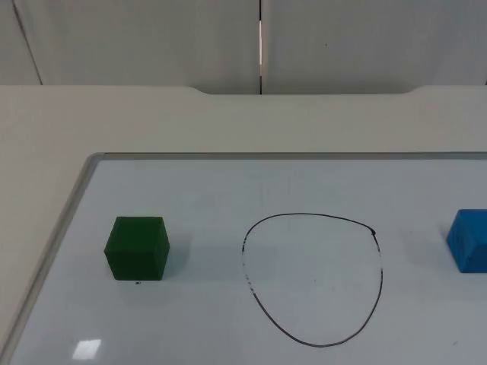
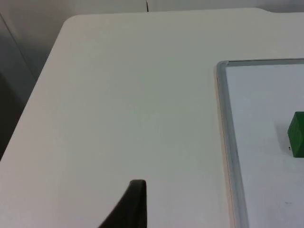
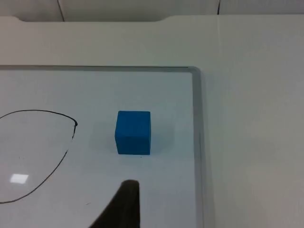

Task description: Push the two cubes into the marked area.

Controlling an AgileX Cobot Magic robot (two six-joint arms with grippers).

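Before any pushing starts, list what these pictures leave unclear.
- Blue cube: the top view's edge cuts off its right side.
- Green cube: the left wrist view's edge crops it to a sliver.
- Marked area: the right wrist view's edge cuts off the left of its outline.
- Both grippers: one fingertip each, so open or shut is untellable.

I'm seeing my left gripper's fingertip (image 2: 135, 202) hanging over the bare white table (image 2: 128, 104), beside the whiteboard's frame (image 2: 227, 142); the green cube (image 2: 297, 134) is sitting on the board.
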